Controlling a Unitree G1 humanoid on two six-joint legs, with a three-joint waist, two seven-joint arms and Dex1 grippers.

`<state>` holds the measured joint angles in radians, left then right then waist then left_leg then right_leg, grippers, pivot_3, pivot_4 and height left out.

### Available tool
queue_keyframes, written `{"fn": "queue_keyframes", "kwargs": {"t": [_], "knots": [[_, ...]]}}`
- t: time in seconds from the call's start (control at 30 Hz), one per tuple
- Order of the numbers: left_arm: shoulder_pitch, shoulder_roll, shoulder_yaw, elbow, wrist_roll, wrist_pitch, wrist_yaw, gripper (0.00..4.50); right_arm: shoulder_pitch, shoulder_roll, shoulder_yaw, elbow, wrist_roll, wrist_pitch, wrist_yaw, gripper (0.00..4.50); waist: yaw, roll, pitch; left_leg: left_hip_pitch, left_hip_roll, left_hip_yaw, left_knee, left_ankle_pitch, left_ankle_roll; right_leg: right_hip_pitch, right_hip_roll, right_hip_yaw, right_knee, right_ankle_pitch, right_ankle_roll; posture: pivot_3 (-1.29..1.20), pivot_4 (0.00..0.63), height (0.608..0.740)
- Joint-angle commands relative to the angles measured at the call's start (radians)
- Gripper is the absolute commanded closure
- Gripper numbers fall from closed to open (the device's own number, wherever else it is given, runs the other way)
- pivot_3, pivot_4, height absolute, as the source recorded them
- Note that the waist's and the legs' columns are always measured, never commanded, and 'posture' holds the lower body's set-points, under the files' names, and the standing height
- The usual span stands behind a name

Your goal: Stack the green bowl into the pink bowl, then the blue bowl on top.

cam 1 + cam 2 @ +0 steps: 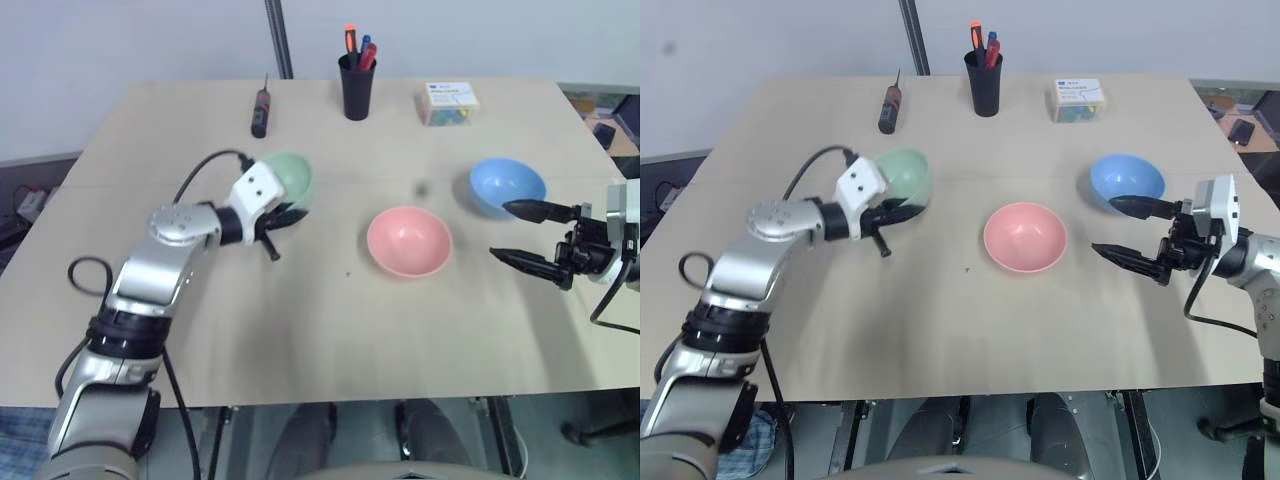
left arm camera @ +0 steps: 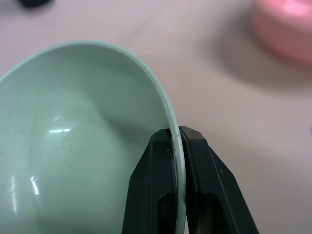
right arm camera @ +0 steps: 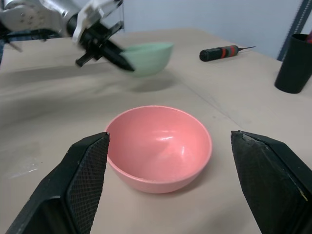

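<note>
On the surface [image 1: 300, 330] the pink bowl [image 1: 409, 241] sits mid-way, the blue bowl [image 1: 507, 186] beside the right end effector [image 1: 523, 234], which gapes empty. The left end effector [image 2: 178, 146] pinches the green bowl [image 1: 288, 178] by its rim, lifted — carry it level and centre it over the pink before release.

No readable text; small box [image 1: 450, 103] at table's far edge has blue label, illegible.
</note>
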<state>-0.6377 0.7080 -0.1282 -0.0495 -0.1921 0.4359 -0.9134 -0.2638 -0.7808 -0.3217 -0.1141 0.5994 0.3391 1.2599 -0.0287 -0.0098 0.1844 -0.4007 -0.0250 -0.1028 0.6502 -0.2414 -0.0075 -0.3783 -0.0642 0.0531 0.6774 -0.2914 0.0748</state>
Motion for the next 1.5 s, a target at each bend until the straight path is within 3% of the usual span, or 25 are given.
{"fn": "queue_keyframes", "kwargs": {"t": [0.03,0.33,0.63,0.67,0.73,0.83,0.97,1.03,1.17,1.33,1.5], "knots": [[-0.126,-0.051,-0.104,0.021,0.047,-0.116,-0.094,4.45,-0.027,-0.017,-0.001,0.003,0.011,-0.031,0.014,0.35,0.000,0.000,0.000,0.000,0.000,0.000,0.000,0.000,0.000,0.000,0.000,0.000,0.000,0.000,0.000,0.00,0.150,0.740],[-0.245,-0.190,-0.307,0.089,0.102,-0.313,-0.297,4.45,-0.034,-0.017,0.015,0.015,0.010,-0.047,0.020,0.35,-0.013,0.000,0.000,0.000,0.000,0.001,0.000,0.000,0.000,0.000,0.000,0.001,0.000,0.000,0.000,0.00,0.150,0.740],[-0.225,-0.275,-0.308,0.116,0.073,-0.432,-0.363,4.45,0.001,-0.018,-0.001,-0.008,0.020,-0.053,0.011,0.35,-0.009,0.000,0.000,0.000,0.000,0.001,0.001,0.000,0.000,0.000,0.001,0.001,0.000,0.000,0.000,0.00,0.150,0.740],[-0.218,-0.278,-0.306,0.112,0.075,-0.437,-0.362,3.87,0.004,-0.017,-0.002,-0.011,0.020,-0.054,0.008,0.35,-0.009,0.000,0.000,0.000,0.000,0.001,0.001,0.000,0.000,0.000,0.001,0.001,0.000,0.000,0.000,0.00,0.150,0.740],[-0.204,-0.291,-0.293,0.109,0.072,-0.450,-0.348,3.42,0.009,-0.016,-0.004,-0.016,0.022,-0.054,0.004,0.35,-0.010,0.000,0.000,0.000,0.000,0.001,0.002,0.000,0.000,0.000,0.001,0.001,0.000,0.000,0.000,0.00,0.150,0.740],[-0.184,-0.291,-0.273,0.095,0.071,-0.429,-0.324,2.08,0.015,-0.018,-0.006,-0.018,0.025,-0.053,0.002,0.35,-0.011,0.000,0.000,0.000,0.001,0.001,0.001,0.000,0.000,0.000,0.001,0.001,0.001,0.000,0.000,0.00,0.150,0.740],[-0.174,-0.274,-0.232,0.090,0.052,-0.398,-0.306,0.62,0.001,-0.021,0.005,0.006,0.016,-0.061,0.008,0.35,-0.010,0.000,0.000,0.000,0.000,0.001,0.002,0.000,0.000,0.000,0.001,0.001,0.001,0.000,0.000,0.00,0.150,0.740],[-0.166,-0.269,-0.192,0.075,0.019,-0.365,-0.291,0.11,-0.014,-0.020,0.016,0.022,0.001,-0.070,0.003,0.35,-0.011,0.000,0.000,0.000,0.000,0.001,0.002,0.000,0.000,0.000,0.001,0.001,0.001,0.000,0.000,0.00,0.150,0.740],[-0.138,-0.267,-0.058,0.045,-0.076,-0.255,-0.209,0.11,-0.106,-0.012,0.076,0.135,-0.128,-0.146,-0.067,0.35,-0.015,0.000,0.000,0.000,0.001,0.001,0.002,0.000,0.000,0.000,0.001,0.001,0.001,0.000,0.000,0.00,0.150,0.740],[-0.059,-0.288,0.207,-0.036,-0.242,-0.119,0.009,0.11,-0.284,-0.018,0.189,0.373,-0.327,-0.287,-0.131,0.35,-0.015,0.000,0.000,0.002,0.002,0.000,0.002,0.000,0.000,-0.001,0.001,0.003,0.003,0.000,0.000,0.00,0.150,0.740],[0.118,-0.215,0.367,-0.186,-0.332,-0.058,0.069,0.11,-0.472,0.006,0.302,0.633,-0.491,-0.388,-0.195,0.35,-0.015,0.000,0.000,0.001,0.002,-0.001,0.001,0.003,-0.004,-0.001,0.001,0.004,0.000,0.000,0.000,0.00,0.150,0.740]]}}
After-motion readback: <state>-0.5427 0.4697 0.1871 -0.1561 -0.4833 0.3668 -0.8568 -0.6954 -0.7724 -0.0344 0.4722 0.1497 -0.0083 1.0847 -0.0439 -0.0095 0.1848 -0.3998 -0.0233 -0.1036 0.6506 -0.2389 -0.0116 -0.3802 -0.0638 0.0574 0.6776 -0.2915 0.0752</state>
